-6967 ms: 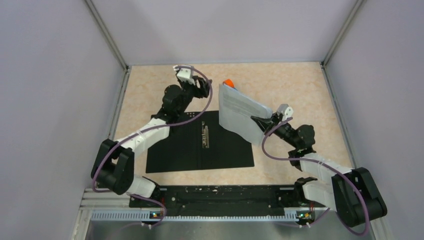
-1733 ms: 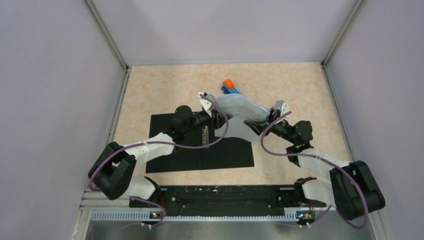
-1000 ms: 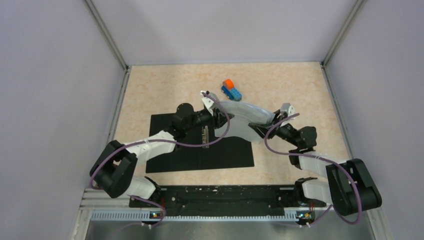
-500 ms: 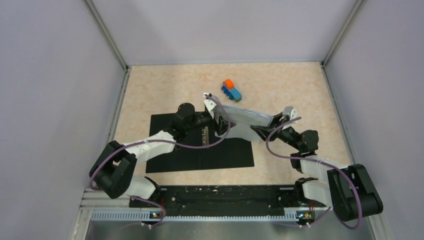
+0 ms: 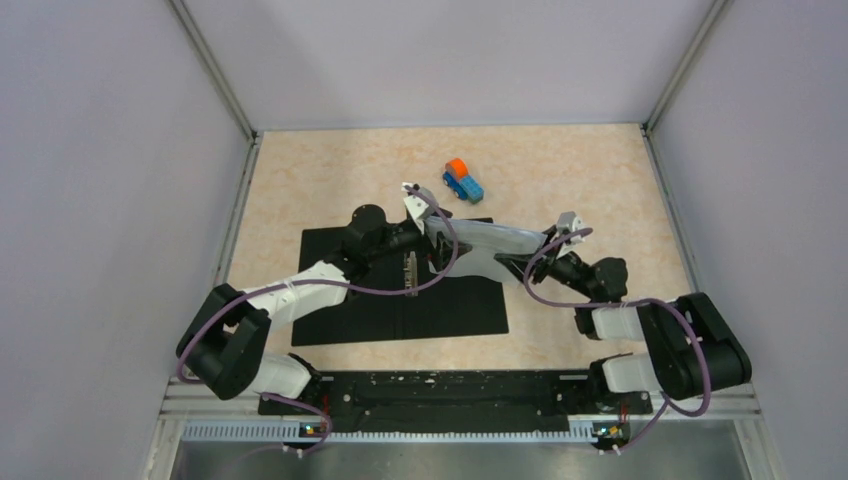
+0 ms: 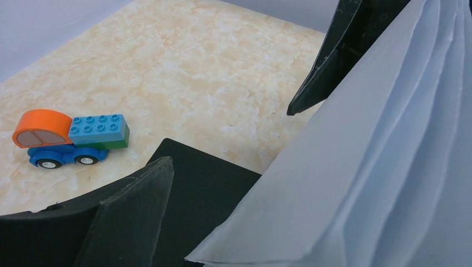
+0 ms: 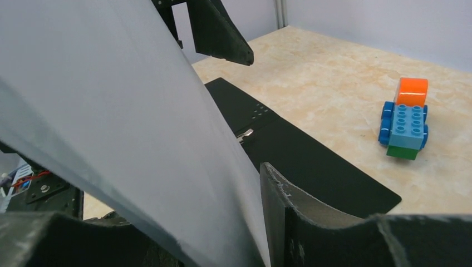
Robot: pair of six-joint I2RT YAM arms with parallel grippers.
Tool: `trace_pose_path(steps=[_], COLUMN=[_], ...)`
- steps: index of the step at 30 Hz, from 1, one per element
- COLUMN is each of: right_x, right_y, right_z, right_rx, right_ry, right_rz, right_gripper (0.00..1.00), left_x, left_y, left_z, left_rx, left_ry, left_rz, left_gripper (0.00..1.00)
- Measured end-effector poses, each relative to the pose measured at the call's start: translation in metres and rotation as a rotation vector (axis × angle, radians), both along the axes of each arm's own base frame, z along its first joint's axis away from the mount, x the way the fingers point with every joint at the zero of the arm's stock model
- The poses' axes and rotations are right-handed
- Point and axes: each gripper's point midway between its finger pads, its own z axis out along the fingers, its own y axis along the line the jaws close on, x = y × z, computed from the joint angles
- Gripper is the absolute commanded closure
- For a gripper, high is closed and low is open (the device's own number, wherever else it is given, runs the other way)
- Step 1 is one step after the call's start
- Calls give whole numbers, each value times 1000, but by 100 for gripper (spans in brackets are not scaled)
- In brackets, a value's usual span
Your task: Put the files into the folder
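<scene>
The folder (image 5: 390, 300) lies open on the table, black inside up, with its metal clip strip (image 5: 410, 270) in the middle. The files (image 5: 478, 245), a bowed stack of white sheets, hang over the folder's right half. My right gripper (image 5: 522, 262) is partly open at their right edge; in the right wrist view the sheets (image 7: 122, 111) run down between its fingers (image 7: 289, 217). My left gripper (image 5: 432, 232) stands open at their left edge. In the left wrist view the files (image 6: 362, 167) pass between its wide-spread fingers (image 6: 122, 217), over the folder (image 6: 206, 189).
A small blue-and-orange toy truck (image 5: 462, 181) stands on the tabletop just beyond the folder's far right corner, also in the left wrist view (image 6: 69, 137) and the right wrist view (image 7: 405, 119). Grey walls close in the table on three sides.
My left gripper has opened wider and moved to the files' left edge. The files have sunk lower and flatter over the folder, with my right gripper drawing down and inward.
</scene>
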Motion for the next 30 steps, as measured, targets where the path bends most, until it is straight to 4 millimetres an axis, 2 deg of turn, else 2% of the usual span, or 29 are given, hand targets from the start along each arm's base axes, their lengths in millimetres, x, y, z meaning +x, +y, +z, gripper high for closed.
trace_pose_path(steps=[12, 18, 20, 24, 30], right_x=[5, 6, 6, 6, 6], right_y=[14, 17, 18, 18, 18], right_z=[-9, -8, -9, -12, -12], right_rx=[9, 13, 12, 12, 15], right_ry=[56, 57, 62, 76, 85], right_rz=[45, 55, 55, 56, 62], right_gripper=[56, 60, 67, 99, 100], left_x=[2, 5, 6, 8, 9], left_y=[-5, -7, -8, -9, -9], left_z=[9, 11, 11, 10, 10], left_rx=[-24, -30, -31, -33, -33], left_ry=[0, -5, -6, -5, -5], left_rz=[-11, -14, -14, -13, -12], left_gripper=[1, 1, 1, 1, 1])
